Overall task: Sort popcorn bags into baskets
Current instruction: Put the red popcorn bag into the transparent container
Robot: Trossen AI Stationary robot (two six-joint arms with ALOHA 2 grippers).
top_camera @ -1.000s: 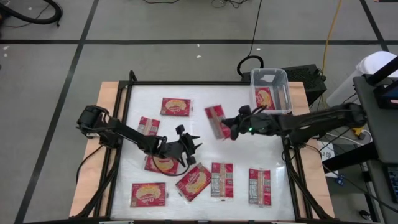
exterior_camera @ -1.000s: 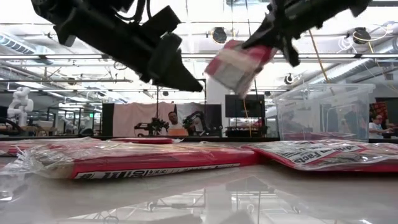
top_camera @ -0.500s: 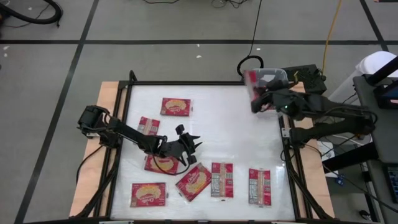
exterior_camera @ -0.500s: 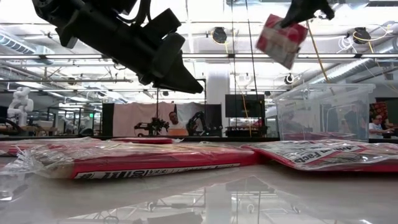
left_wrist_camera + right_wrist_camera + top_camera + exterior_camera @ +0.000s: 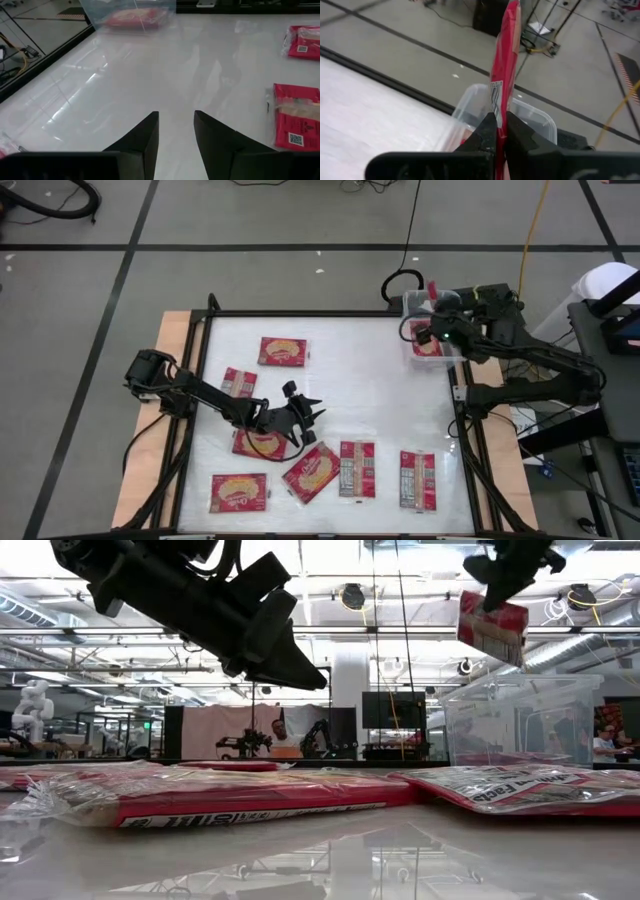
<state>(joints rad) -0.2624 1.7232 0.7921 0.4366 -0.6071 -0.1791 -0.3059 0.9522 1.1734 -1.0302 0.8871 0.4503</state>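
Note:
Several red popcorn bags lie flat on the white table, among them one at the back (image 5: 283, 352) and a row near the front (image 5: 357, 469). My right gripper (image 5: 436, 304) is shut on one popcorn bag (image 5: 492, 628) and hovers over the clear basket (image 5: 447, 307) at the far right corner. Another bag (image 5: 428, 346) lies on the basket's bottom. My left gripper (image 5: 176, 120) stands open above bare table near the middle, beside a bag (image 5: 262, 443), with nothing between its fingers. My right gripper pinches one edge of the bag (image 5: 498, 105) between its two fingers (image 5: 487, 129). The fingers slant down from the table's right side. The bag stands on edge, sticks out past the fingertips and hangs tilted, clear above the basket's rim (image 5: 530, 116).
A black frame (image 5: 300, 313) runs round the tabletop. Bare table lies between my left gripper and the basket. More bags lie at the left (image 5: 238, 383) and the front left (image 5: 239, 492). Cables and a dark box (image 5: 497, 302) sit behind the basket.
My right gripper has carried its bag up from above the table's middle toward the far right corner, until it is over the basket. The wrist has turned on the way, so the bag now shows edge-on instead of face-on.

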